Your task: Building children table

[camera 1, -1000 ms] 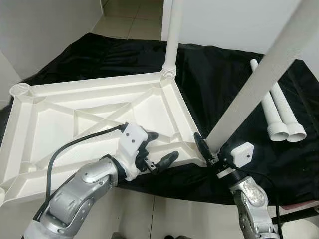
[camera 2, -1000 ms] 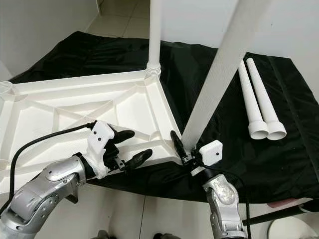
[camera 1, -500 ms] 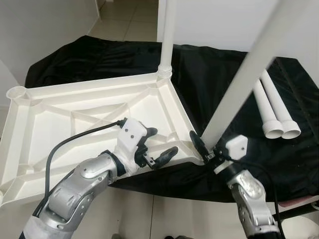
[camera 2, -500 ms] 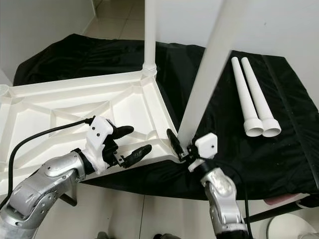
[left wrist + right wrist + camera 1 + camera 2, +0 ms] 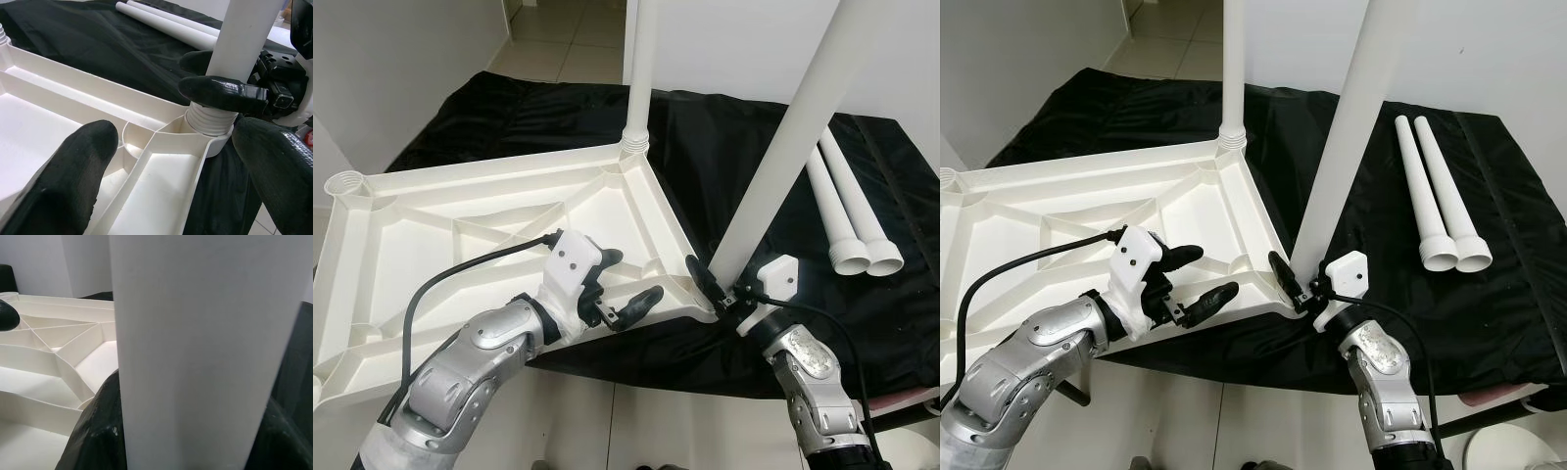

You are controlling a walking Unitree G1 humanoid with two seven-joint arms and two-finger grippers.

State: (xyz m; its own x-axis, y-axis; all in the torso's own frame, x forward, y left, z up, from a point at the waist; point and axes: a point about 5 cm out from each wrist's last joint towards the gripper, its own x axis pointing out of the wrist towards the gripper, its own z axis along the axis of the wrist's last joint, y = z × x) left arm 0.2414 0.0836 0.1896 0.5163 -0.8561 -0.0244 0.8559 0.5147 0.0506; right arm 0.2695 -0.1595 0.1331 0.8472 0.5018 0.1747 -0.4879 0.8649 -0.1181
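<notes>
The white table top (image 5: 489, 211) lies upside down on a black cloth. One white leg (image 5: 638, 69) stands screwed into its far corner. My right gripper (image 5: 719, 286) is shut on a second leg (image 5: 783, 147), low down, where its threaded base (image 5: 211, 122) sits in the near right corner socket; the leg leans to the right. In the right wrist view that leg (image 5: 205, 347) stands between the fingers (image 5: 93, 431). My left gripper (image 5: 626, 284) is open over the near rim of the table top, just left of that corner, with nothing in it.
Two loose white legs (image 5: 850, 211) lie side by side on the black cloth (image 5: 724, 147) at the right. An empty threaded socket (image 5: 348, 182) shows at the table top's far left corner. Pale floor tiles lie beyond and below the cloth.
The leg in my right gripper has tilted a little more upright. The head camera has shifted slightly. My left gripper stays open in about the same place.
</notes>
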